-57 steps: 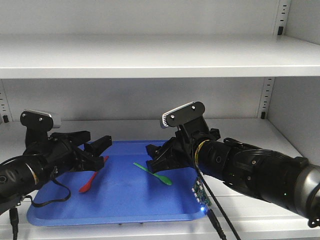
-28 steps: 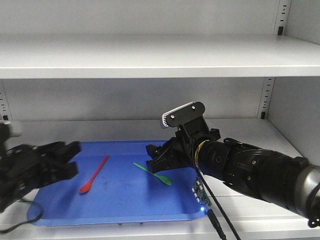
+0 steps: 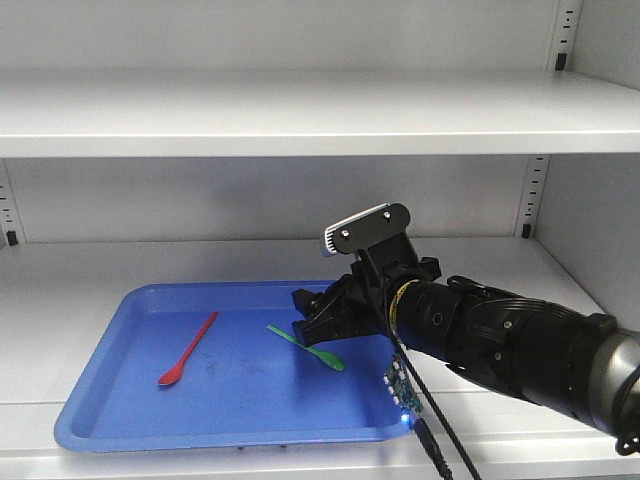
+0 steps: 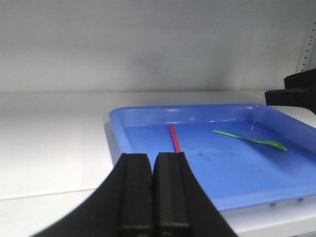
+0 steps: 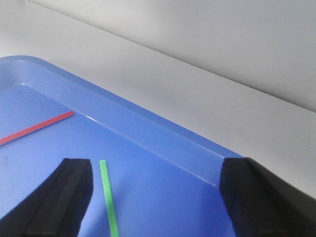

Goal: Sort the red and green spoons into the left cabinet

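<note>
Spoons on tray inside cabinet; neither is gripped.

Front view: red spoon (image 3: 187, 349) and green spoon (image 3: 305, 347) lie apart on the blue tray (image 3: 100, 420) on the cabinet shelf (image 3: 300, 110).
Left wrist view: left gripper (image 4: 152, 197) jaws closed, empty.
Right wrist view: right gripper (image 5: 158, 197) jaws spread over the green handle.
Placement appears complete.

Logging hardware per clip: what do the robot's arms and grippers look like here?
The right arm is glossy black and ribbed, topped by a grey-and-black camera module, with black cables and a small lit circuit board beneath. Both grippers have blocky matte-black fingers.
</note>
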Tool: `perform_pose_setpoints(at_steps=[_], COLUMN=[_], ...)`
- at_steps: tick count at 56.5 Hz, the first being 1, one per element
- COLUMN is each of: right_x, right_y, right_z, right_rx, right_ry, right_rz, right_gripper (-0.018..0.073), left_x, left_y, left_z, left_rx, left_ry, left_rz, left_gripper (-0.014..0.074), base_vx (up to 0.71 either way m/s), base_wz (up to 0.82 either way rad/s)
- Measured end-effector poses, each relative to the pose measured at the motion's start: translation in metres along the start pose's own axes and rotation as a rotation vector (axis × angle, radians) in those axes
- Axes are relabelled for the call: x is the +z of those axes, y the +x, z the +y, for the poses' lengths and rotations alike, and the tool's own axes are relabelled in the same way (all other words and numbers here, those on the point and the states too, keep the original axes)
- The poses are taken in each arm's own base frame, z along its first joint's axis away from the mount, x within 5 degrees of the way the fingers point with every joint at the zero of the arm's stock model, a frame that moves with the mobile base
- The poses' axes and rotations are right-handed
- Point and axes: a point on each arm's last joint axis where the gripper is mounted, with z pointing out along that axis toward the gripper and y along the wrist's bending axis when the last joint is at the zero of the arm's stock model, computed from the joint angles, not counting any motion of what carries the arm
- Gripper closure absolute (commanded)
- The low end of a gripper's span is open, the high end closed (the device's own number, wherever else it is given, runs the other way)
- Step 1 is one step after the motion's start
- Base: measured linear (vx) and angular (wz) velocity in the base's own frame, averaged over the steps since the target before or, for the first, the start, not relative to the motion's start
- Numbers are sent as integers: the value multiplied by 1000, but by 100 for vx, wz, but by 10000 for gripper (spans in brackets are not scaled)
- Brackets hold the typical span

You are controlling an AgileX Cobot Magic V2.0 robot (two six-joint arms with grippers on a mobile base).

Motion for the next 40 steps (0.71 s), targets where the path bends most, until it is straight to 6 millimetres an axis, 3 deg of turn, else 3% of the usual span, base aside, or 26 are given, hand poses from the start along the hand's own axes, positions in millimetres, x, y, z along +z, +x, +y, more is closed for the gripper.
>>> perform_pose_setpoints(at_steps=[19,26,40], right_x=[0,0,0], right_y=[0,0,0], right_z=[0,0,0], right_rx=[0,0,0], right_ry=[0,0,1], right_rz=[0,0,1], right_gripper=[-25,-25,-25], left_x=[-56,-67,-73], left_y=[40,59,69], left_z=[18,20,20], left_rx=[7,7,2], left_ry=[-177,-206,-218], left_rz=[-68,-94,-43], left_gripper=[603,603,603], base_vx=[0,0,0], base_wz=[0,0,0])
